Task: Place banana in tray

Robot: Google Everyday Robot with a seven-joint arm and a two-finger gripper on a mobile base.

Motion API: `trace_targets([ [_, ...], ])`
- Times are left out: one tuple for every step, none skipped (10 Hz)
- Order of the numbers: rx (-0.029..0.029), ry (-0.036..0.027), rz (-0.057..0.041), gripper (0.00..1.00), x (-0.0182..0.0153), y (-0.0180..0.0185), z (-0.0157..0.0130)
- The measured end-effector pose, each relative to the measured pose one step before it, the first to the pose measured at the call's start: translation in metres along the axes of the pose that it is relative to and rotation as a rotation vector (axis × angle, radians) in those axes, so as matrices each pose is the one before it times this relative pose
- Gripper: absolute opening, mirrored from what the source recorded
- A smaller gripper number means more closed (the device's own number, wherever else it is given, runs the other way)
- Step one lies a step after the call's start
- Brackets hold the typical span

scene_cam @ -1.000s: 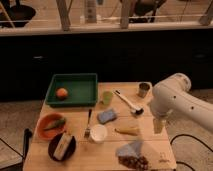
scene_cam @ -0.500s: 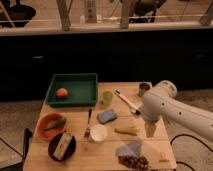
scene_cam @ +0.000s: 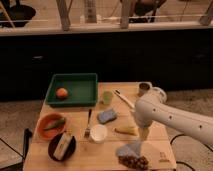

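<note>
Approach looks the step in hand: the gripper (scene_cam: 144, 133) hangs just beside the banana (scene_cam: 126, 131), though whether it is apart or together I cannot tell. Next it needs a clean grasp, then a carry to the tray (scene_cam: 80, 90), well away from it.

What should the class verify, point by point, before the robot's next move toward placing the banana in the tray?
1. Small yellow curved banana in plain view on the wooden table: ok.
2. Gripper close to the banana, just to its right: ok.
3. Banana already in the large dark-green rectangular plastic tray: not ok.
4. Free floor in the tray: ok, only a round orange fruit at its left.
5. Straight path from banana to tray: not ok, a blue pad and a light-green cup lie between.
</note>
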Motion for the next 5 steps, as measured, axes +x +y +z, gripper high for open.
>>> trace_targets([
  [-0.00595,-0.00644,0.00215,0.8,0.00198,0.0018,0.01074],
  [-0.00837,-0.00747,0.00075,0.8,0.00031,0.00193,0.01164],
  [-0.00544,-0.00627,-0.00222,0.8,-0.00145,-0.00013,0.00818],
  [-0.00717,-0.00674,-0.00574,0.8,-0.00263,0.00068,0.00805],
  [-0.00326,-0.00048,-0.0034,0.8,0.00098,0.00067,0.00431],
])
